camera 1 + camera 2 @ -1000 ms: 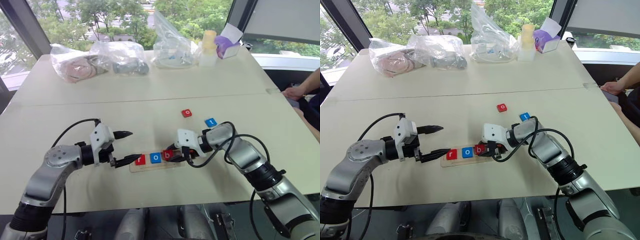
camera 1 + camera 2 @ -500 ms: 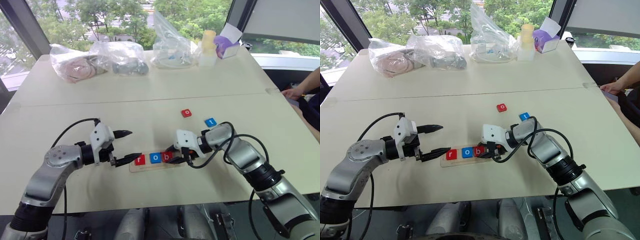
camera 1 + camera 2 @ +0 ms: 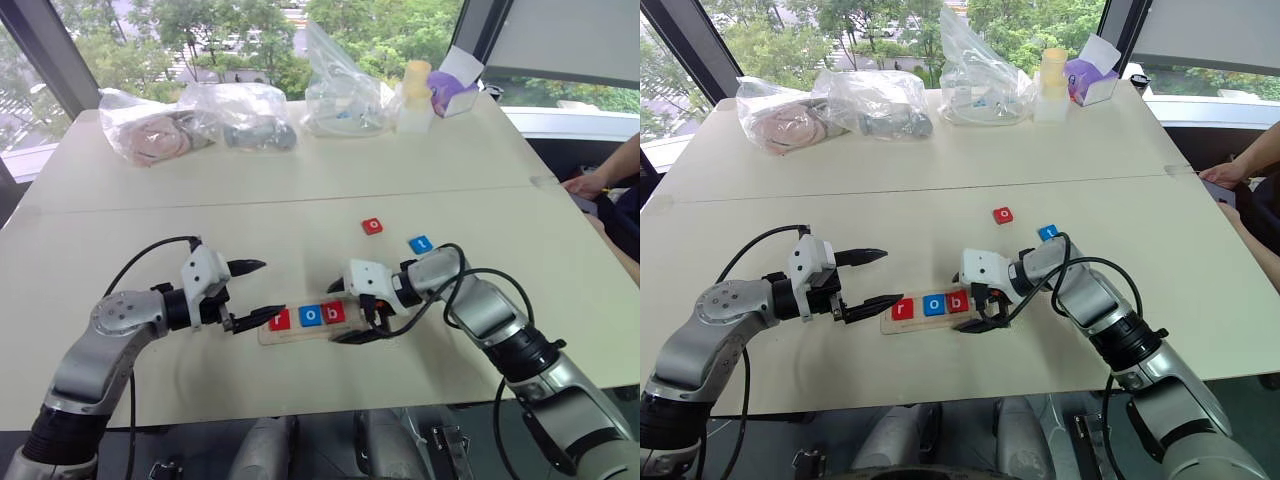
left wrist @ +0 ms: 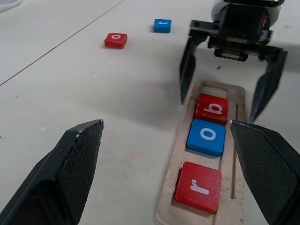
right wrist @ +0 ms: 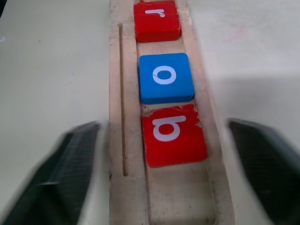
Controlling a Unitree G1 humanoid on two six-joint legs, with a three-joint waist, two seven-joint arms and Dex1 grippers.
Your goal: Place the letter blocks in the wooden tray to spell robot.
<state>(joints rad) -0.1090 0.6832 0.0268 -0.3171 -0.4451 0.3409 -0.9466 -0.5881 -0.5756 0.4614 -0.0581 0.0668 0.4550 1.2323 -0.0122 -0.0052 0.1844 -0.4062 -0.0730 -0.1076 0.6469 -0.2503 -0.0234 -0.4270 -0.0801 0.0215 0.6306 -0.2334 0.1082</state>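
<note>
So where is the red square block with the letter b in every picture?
Left eye view: red square b block, third in the pale wooden tray.
Right eye view, same slot.
Left wrist view, farthest of three blocks.
Right wrist view, nearest block.
Shared landmark: the blue square o block touching it.

Both arms are silver-grey metal with rounded joint housings and black bands. Each wrist carries a white boxy block, from which the left gripper and the right gripper extend two tapered black fingers (matte, finely textured). Loose black cables loop over each forearm.
</note>
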